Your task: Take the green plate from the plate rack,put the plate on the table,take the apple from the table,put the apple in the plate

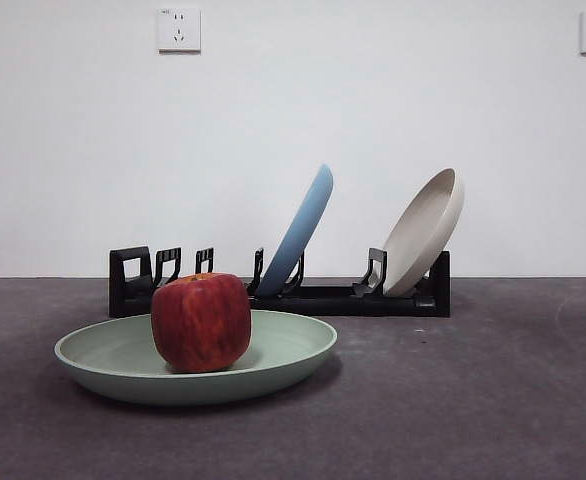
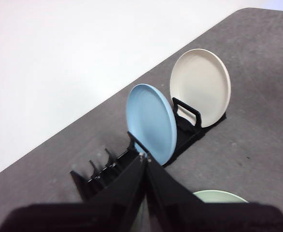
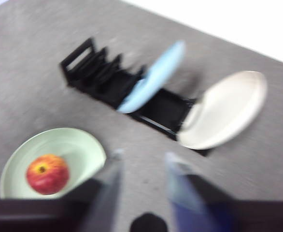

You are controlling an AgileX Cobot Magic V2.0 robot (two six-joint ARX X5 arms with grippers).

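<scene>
Now the apple [image 1: 201, 322] is seen resting in the green plate [image 1: 283, 355] on the counter [image 1: 493, 400]; the left pincer [image 2: 145, 162] is closed and empty, the right pincer [image 3: 144, 162] is parted and empty.

A light blue plate [image 1: 301, 228] and a cream plate [image 1: 425, 231] lean upright; wall sockets [image 1: 179, 29] sit behind.

I see a red apple [image 1: 201, 322] with darker streaks and what looks like a yellow-orange stem patch, on a pale sage-green plate [image 1: 273, 362]. The rack [image 1: 353, 298] is black, holding light blue [image 1: 298, 232] and cream [image 1: 425, 230] plates; the table [image 1: 473, 400] is dark grey.
</scene>
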